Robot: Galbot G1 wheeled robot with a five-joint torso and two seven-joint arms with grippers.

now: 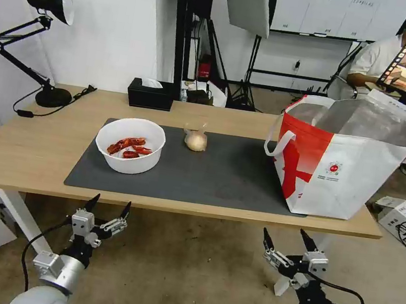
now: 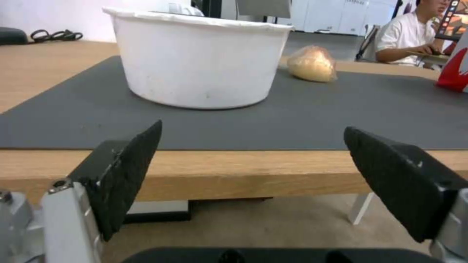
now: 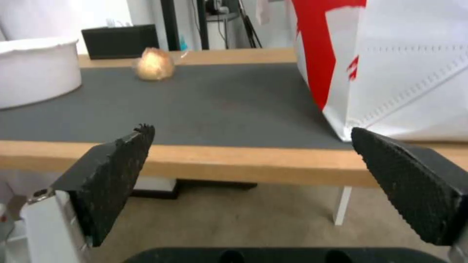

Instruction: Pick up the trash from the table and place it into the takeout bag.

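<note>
- White bowl (image 1: 130, 145) of shells sits left of centre on the mat, directly above the left gripper (image 1: 108, 207), jaws spread, empty.
- Right gripper (image 1: 288, 235), also released, hangs below the takeout bag (image 1: 344, 158).
- Left arm is nearer.

Your right gripper (image 3: 248, 140) hangs wide open just off the table (image 3: 234, 160) edge, takeout bag (image 3: 390, 73) standing on the mat (image 3: 210, 106), knotted bag (image 3: 155, 64) and bowl (image 3: 36, 71) farther back.
</note>
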